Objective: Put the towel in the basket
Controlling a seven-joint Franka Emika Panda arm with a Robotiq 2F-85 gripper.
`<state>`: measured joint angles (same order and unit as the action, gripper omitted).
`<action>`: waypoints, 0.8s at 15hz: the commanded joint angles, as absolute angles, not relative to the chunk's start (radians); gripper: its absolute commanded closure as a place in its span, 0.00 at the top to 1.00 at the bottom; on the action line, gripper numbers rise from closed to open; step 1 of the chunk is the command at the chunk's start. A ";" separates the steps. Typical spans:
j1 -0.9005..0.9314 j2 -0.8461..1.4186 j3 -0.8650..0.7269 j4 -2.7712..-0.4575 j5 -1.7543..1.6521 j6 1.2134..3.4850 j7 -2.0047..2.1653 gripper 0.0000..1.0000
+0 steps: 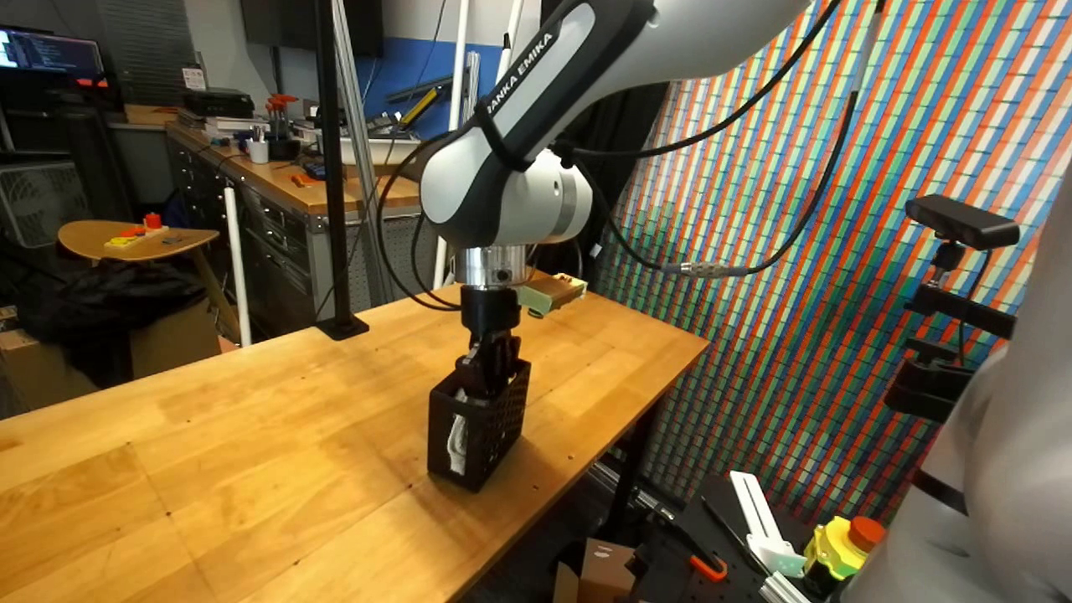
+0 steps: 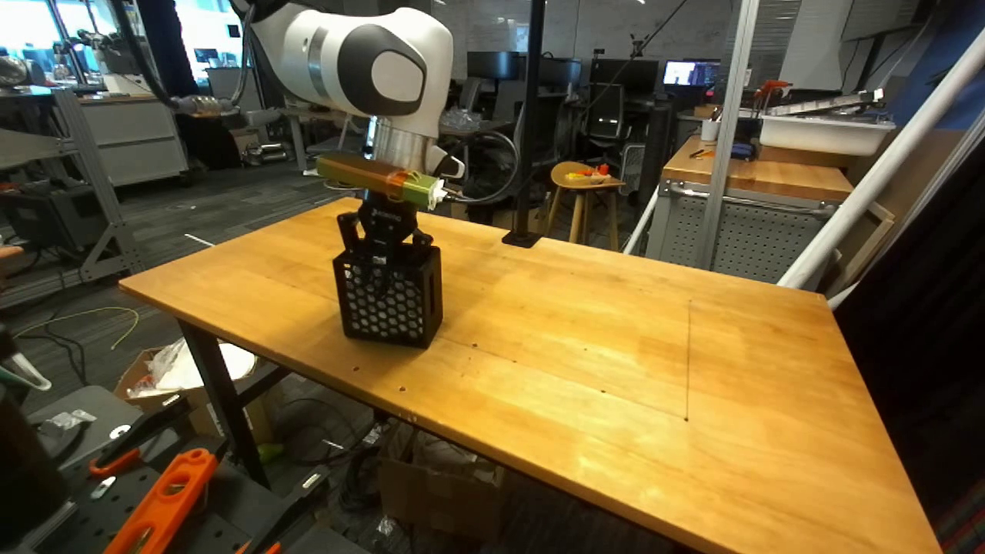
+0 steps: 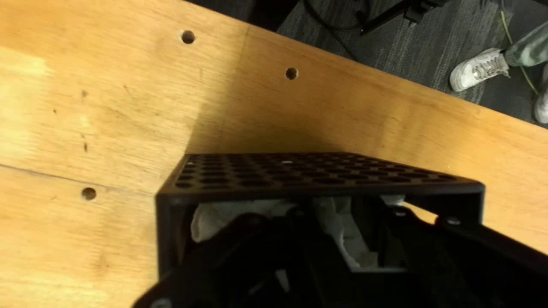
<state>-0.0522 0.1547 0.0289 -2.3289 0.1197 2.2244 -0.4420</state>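
While a white cloth towel (image 1: 457, 444), likely limp, best pinched mid-fold, is contained by a black honeycomb basket (image 3: 317, 189), the black two-fingered gripper is partly open.

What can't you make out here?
Whether the fingers grip the towel: the basket obscures their tips in both exterior views; the wrist view is too dark.
The towel's shape: partly behind the fingers, wrist view.
Most of the person: cut off by the wrist view's right edge.
Monitor text: too small in an exterior view.
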 commanded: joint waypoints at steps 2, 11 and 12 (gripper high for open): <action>-0.038 0.028 0.023 -2.358 0.075 2.154 -0.384 0.70; -0.013 -0.051 0.022 -2.323 0.018 2.124 -0.343 0.64; -0.011 -0.051 0.023 -2.319 0.013 2.127 -0.343 0.53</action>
